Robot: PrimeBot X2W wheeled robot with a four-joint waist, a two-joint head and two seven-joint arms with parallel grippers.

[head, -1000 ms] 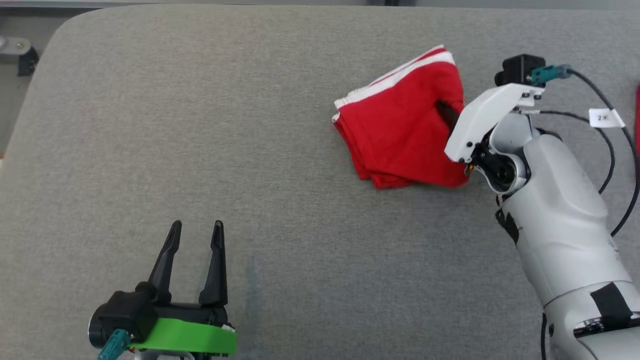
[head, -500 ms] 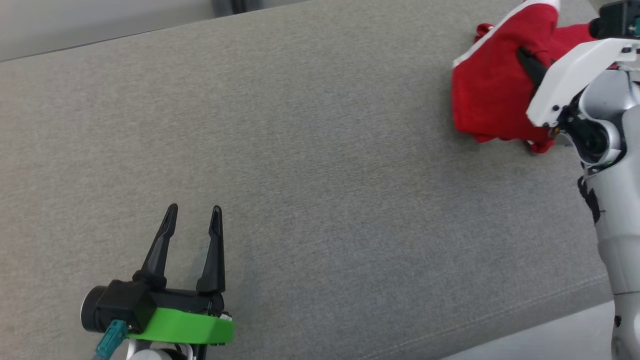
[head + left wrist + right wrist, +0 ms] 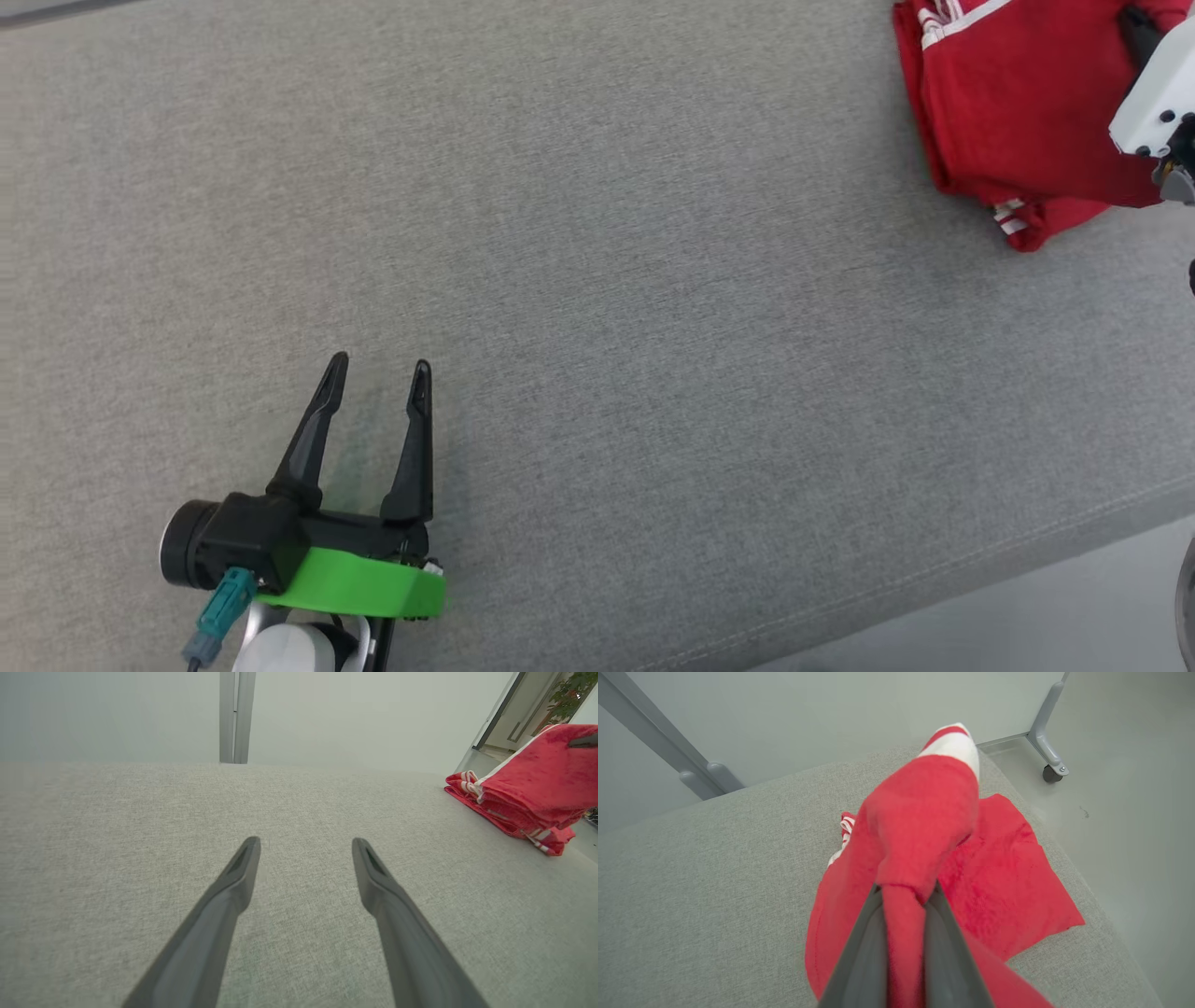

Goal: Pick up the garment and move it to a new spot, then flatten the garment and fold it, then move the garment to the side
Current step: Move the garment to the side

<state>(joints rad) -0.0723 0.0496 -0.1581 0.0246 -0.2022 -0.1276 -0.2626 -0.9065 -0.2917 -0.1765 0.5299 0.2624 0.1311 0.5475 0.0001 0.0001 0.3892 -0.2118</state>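
1 garment [image 3: 920, 826] fold is pinched in right jaws; left jaws gape empty. Set it down short of counter's [image 3: 597, 280] right edge.

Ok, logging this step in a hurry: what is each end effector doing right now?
Left end effector: open, holding nothing.
Right end effector: shut on the red garment.
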